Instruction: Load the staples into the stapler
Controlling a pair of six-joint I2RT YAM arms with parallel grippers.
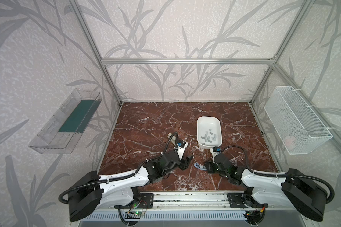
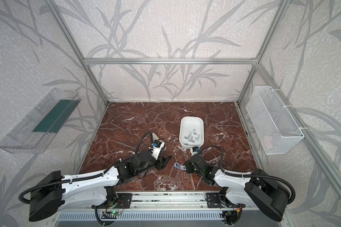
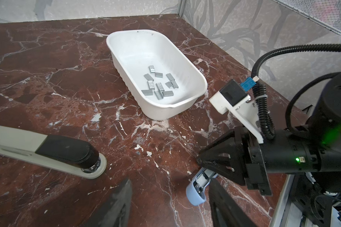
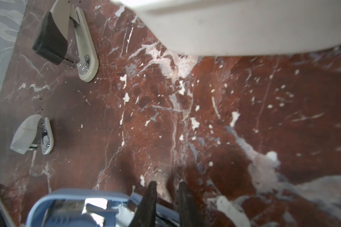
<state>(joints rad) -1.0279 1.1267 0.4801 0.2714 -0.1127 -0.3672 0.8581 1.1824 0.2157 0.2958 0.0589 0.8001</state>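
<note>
Several grey staples (image 1: pixel 209 135) (image 2: pixel 192 136) (image 3: pixel 158 85) lie loose in a white tray (image 1: pixel 203 120) (image 2: pixel 185 121) (image 3: pixel 126 39) right of centre. A small blue stapler (image 1: pixel 198 166) (image 2: pixel 179 166) (image 3: pixel 196 191) (image 4: pixel 77 206) lies near the table's front, hinged open, with its metal channel showing. My right gripper (image 1: pixel 204 167) (image 2: pixel 186 167) (image 4: pixel 167 184) is slightly open over the stapler's blue lower part, not gripping it. My left gripper (image 1: pixel 188 160) (image 2: pixel 165 158) (image 3: pixel 171 204) stands open just left of the stapler, with nothing between its fingers.
A grey and black stapler (image 1: pixel 171 136) (image 2: pixel 155 135) (image 3: pixel 47 151) (image 4: pixel 63 39) lies behind the left arm. A small white stapler (image 4: pixel 32 135) shows only in the right wrist view. A clear shelf (image 1: pixel 67 121) hangs on the left wall, a wire basket (image 1: pixel 295 119) on the right.
</note>
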